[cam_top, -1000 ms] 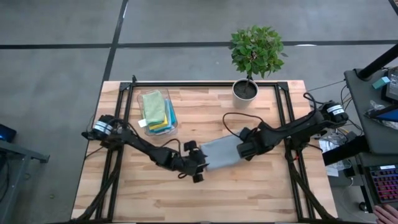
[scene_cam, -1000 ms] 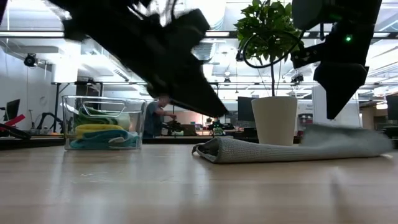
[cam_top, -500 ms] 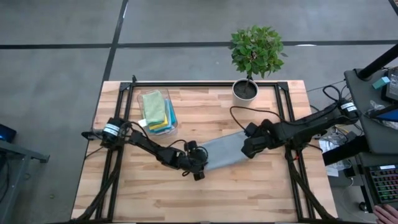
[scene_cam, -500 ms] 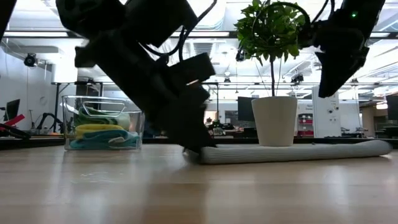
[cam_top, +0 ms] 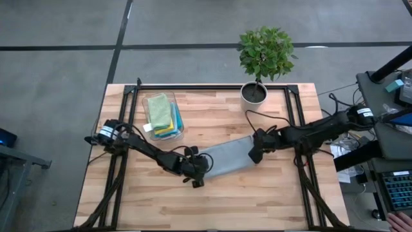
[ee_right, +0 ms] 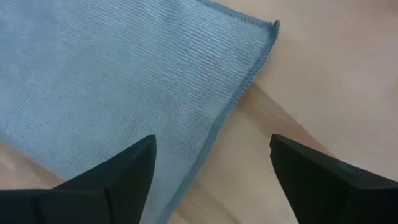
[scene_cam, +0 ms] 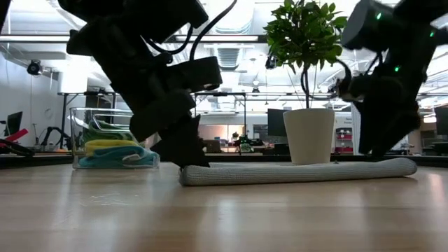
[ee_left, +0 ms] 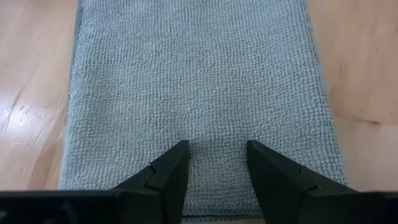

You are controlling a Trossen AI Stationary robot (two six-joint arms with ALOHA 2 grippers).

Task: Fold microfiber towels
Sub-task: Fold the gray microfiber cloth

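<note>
High view: the grey towel (cam_top: 226, 157) lies folded mid-table between my grippers. Left gripper (ee_left: 213, 171) rests parted on its near edge; right gripper (ee_right: 211, 168) hangs apart over the far corner. Next comes the second fold, I judge.

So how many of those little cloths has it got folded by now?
Folded cloths, green on top with yellow and teal, sit in the clear plastic bin. The grey microfiber towel lies folded on the wooden table, left gripper at one end, open right gripper at the other. Binning it remains.
</note>
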